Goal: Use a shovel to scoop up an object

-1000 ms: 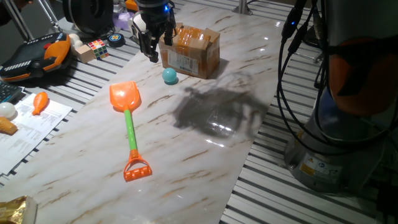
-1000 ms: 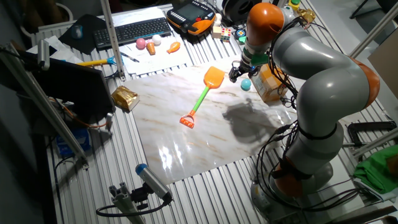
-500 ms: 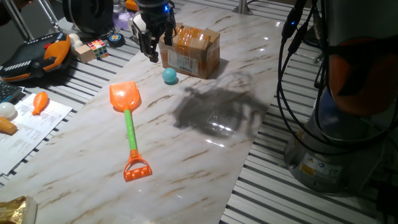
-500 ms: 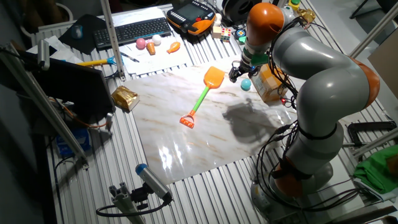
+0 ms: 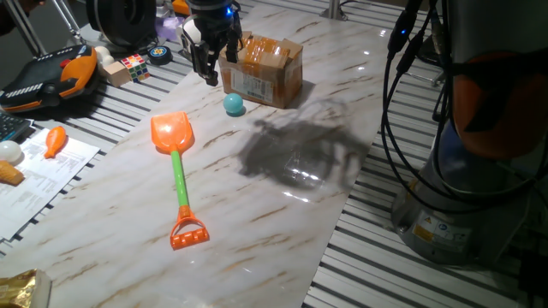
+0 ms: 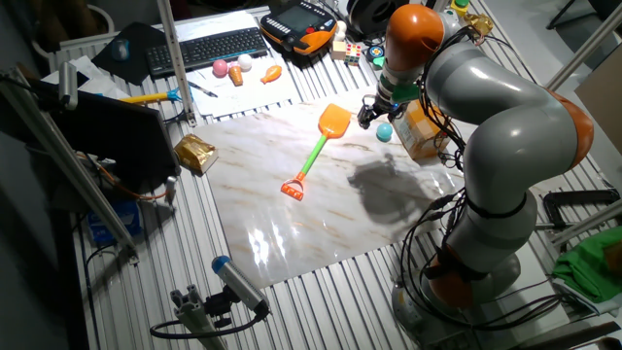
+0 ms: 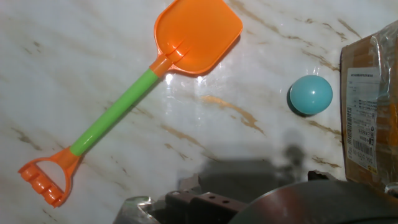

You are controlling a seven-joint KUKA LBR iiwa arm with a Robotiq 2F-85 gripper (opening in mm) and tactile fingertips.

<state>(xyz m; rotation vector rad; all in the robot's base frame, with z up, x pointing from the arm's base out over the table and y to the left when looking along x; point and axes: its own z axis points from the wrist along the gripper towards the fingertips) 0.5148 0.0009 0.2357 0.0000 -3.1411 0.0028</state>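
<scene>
Nothing has moved over the last second, everything's frozen. The gripper (image 5: 208,70) hangs above the far end of the table (image 5: 282,214), next to the box (image 5: 261,70), empty, jaws fully open. The shovel (image 5: 177,171) lies flat on the marble, blade toward the arm, untouched. The ball (image 5: 234,104) sits just beside the box, a little way off the blade. So I'd say the scoop hasn't started; it needs to go down for the shovel first.
</scene>
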